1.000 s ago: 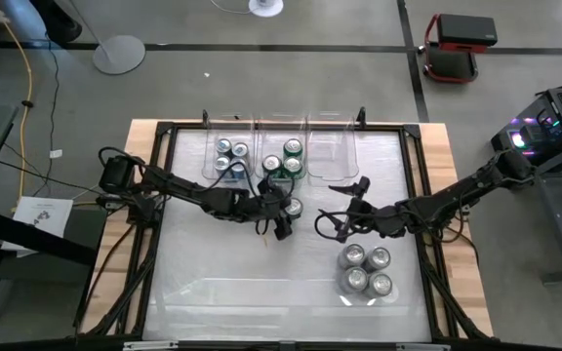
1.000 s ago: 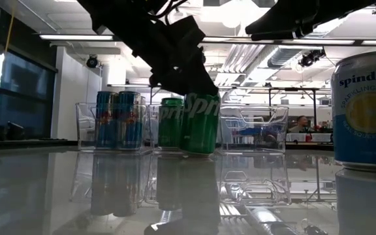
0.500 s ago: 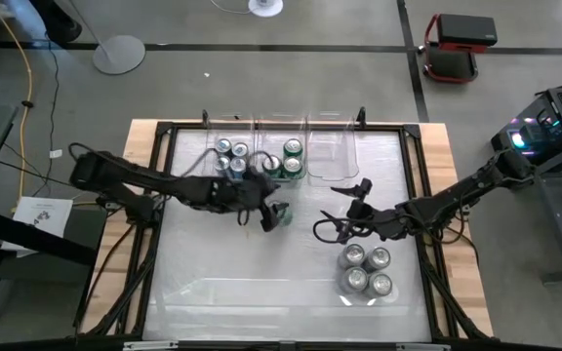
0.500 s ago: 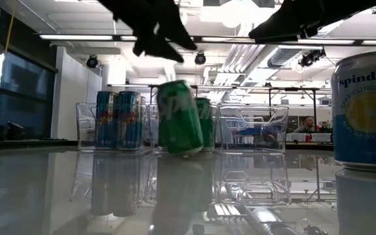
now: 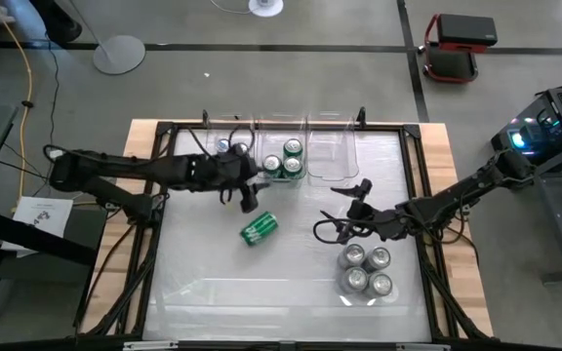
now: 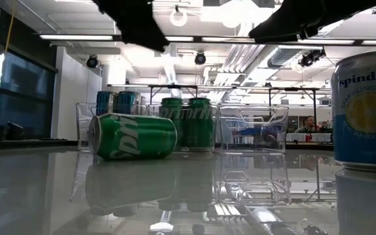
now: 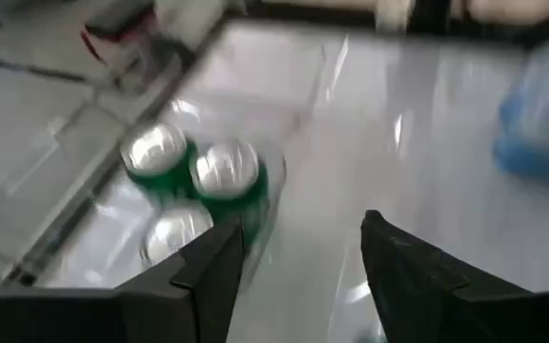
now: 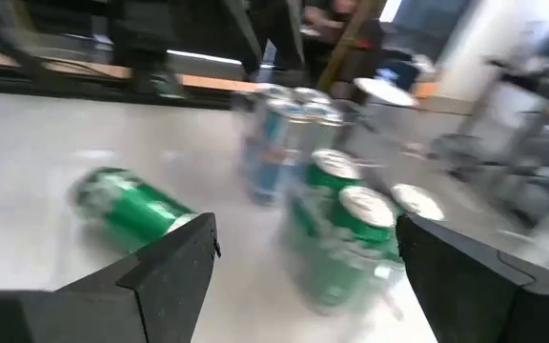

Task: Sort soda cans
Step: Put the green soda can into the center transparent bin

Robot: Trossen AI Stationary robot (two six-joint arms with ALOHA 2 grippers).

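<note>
— Left pincer (image 5: 249,198)?
— Jaws apart, grasping nothing, above the table (image 5: 203,292) beside the middle bin (image 5: 283,166), which holds three green cans (image 5: 292,151).
— The fallen can (image 5: 259,228)?
— Green, on its side, just beyond the pincer, clear of every bin.
— Right pincer (image 5: 344,200)?
— Spread, empty, near four silver cans (image 5: 365,269). Blue cans (image 6: 116,103) occupy the left bin (image 6: 81,124).

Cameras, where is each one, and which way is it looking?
High view: above the table, facing straight down; both arms show.
Low view: at tabletop height, facing the room; arms hang from above.
Left wrist view: on the left arm, facing the bin of green cans; its open left gripper shows.
Right wrist view: on the right arm; open right gripper shows.
Shared: the tipped green can.
</note>
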